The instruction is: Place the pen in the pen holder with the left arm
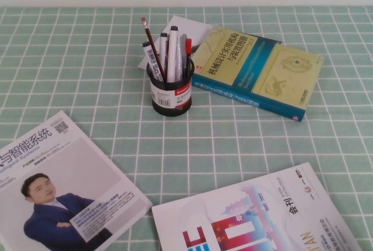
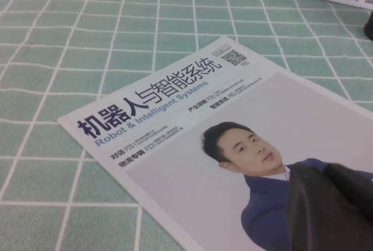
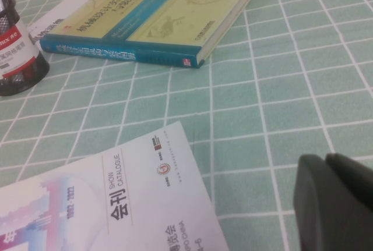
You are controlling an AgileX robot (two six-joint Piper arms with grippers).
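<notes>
The black mesh pen holder (image 1: 171,92) with a white and red label stands upright at the table's middle, next to a book. The pen (image 1: 172,59), a white-barrelled marker with a black cap, stands inside it among a red pencil (image 1: 150,40) and other pens. Neither arm shows in the high view. My left gripper (image 2: 323,172) is shut and empty, low over a magazine (image 2: 175,146) at the front left, far from the holder. My right gripper (image 3: 327,161) is shut and empty over the cloth at the front right. The holder's side also shows in the right wrist view (image 3: 17,59).
A green-yellow book (image 1: 256,70) lies right of the holder, with a white paper (image 1: 186,29) behind it. A magazine (image 1: 58,187) lies at the front left and a catalogue (image 1: 256,216) at the front right. A green checked cloth (image 1: 87,59) covers the table.
</notes>
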